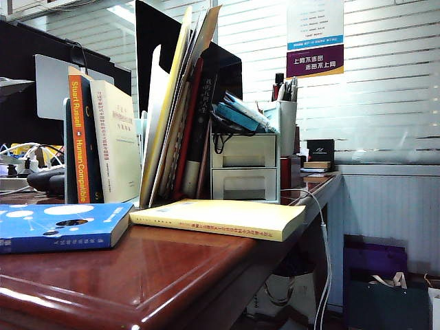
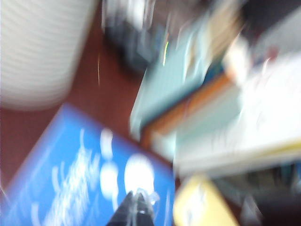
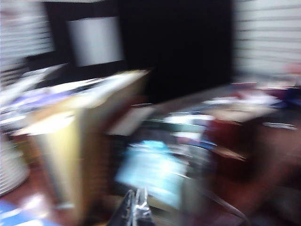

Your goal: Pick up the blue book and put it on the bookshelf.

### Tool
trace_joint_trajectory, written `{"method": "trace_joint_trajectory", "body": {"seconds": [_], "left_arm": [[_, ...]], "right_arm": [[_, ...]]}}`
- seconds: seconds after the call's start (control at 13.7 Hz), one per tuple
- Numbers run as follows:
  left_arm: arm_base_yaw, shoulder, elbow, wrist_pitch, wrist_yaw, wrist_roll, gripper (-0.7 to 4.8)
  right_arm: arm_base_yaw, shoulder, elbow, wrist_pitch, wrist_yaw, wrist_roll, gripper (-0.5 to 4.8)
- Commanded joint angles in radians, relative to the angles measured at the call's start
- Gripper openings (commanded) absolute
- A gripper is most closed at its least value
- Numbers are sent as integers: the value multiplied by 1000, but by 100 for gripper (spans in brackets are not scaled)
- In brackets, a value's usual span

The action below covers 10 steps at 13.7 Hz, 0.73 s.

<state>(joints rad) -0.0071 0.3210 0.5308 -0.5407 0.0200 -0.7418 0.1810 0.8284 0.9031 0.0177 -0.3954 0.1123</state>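
Lying flat on the desk's near edge: blue book (image 1: pixel 58 225), ungrasped, cover up for a top pick. My left gripper (image 2: pixel 136 207) hangs short of it, jaws closed; right gripper (image 3: pixel 135 207) closed, nearer the bookshelf (image 1: pixel 155 130), already crowded with leaning volumes.

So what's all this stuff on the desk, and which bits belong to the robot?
blue book: one, bright blue with white ovals, flat at the desk's front left
yellow book: one, pale yellow, flat beside the blue one
orange-spined book: one, upright on the left of the bookshelf, a cream paperback against it
bookshelf: one, grey-green, holding leaning books and folders
drawer cabinet: one, white, right of the shelf
pen holder: one, white, above the cabinet
desk: one, reddish wood
left gripper: one, shut, short of the blue book, blurred
right gripper: one, shut, facing the shelf's clutter, blurred
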Motion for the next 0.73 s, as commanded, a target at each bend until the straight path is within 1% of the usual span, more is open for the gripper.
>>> {"method": "trace_joint_trajectory", "body": {"seconds": [0.07,0.22,0.36,0.44,0.51,0.58,0.73], "left_arm": [[0,93,3,-95,69,-94,479],[0,108,2,-116,1,-109,479],[0,120,1,-180,3,-171,479],[0,131,-5,-216,0,-175,479],[0,138,-19,-223,0,-174,479],[0,142,-43,-212,-1,-173,479],[0,142,-89,-187,-2,-148,479]], "right_arm": [[169,179,86,18,-7,-94,-1],[263,298,112,43,-8,-93,-1],[314,381,113,62,-15,-90,-1],[335,412,113,59,-58,-90,-1],[349,441,113,53,-110,-90,-1],[360,466,114,33,-134,-90,-1],[389,506,113,1,-139,-90,-1]]}}
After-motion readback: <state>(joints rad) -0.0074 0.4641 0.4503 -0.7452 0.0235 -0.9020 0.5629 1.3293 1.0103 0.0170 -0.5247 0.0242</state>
